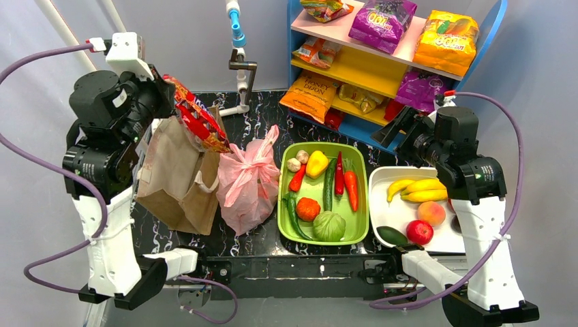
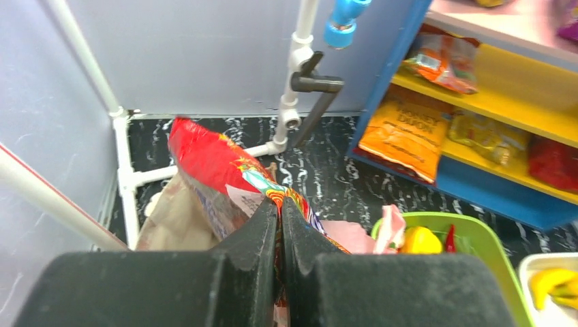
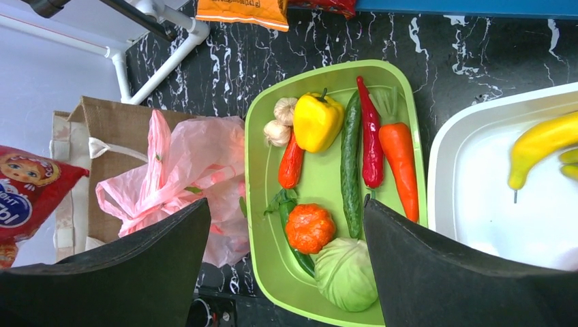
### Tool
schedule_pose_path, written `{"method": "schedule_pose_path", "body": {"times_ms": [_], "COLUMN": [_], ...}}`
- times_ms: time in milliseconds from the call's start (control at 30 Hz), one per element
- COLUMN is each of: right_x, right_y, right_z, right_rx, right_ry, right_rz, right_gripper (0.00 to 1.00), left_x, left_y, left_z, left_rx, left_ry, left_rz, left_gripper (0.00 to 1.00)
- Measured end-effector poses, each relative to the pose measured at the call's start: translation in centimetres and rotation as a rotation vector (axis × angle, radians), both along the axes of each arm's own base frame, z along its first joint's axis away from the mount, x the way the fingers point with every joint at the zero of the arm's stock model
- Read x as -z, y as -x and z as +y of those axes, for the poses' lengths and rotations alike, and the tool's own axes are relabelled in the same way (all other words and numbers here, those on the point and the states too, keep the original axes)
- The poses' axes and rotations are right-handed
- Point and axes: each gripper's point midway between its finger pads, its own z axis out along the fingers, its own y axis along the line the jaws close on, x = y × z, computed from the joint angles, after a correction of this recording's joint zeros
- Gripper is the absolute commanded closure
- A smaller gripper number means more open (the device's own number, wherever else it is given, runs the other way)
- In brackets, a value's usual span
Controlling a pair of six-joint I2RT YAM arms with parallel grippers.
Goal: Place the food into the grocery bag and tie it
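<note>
My left gripper [image 2: 279, 204] is clamped on the shiny red snack packet [image 2: 211, 160]. My right gripper [image 3: 286, 204] gapes empty above the green plastic tray [image 3: 262, 136]. I judge I'm mid-delivery and must next release the packet into the stiff brown paper bag. The overhead view shows the packet hanging over the stiff brown paper bag [image 1: 178, 180].
</note>
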Motion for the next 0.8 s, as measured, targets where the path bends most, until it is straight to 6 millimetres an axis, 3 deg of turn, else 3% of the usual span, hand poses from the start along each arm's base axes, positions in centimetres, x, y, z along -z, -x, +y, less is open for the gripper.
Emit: {"method": "schedule_pose_path", "body": {"times_ms": [233, 533, 800], "right_x": [0.2, 0.8, 1.2], "right_y": [0.0, 0.0, 0.1], "right_z": [0.4, 0.5, 0.4], "right_rx": [-0.017, -0.023, -0.025], "right_ry": [-0.009, -0.009, -0.005], "right_rz": [0.009, 0.026, 0.033], "right_gripper": [0.12, 0.12, 0.12], "left_x": [1.7, 2.2, 8.6], "left_y": [-2.1, -1.7, -1.2], "left_z": [2.4, 4.2, 3.6], "left_rx": [-0.13, -0.215, -0.199], "left_ry": [-0.082, -0.124, -0.077], "left_rz": [0.019, -0.019, 0.094], "left_gripper": [1.0, 1.0, 1.0]}}
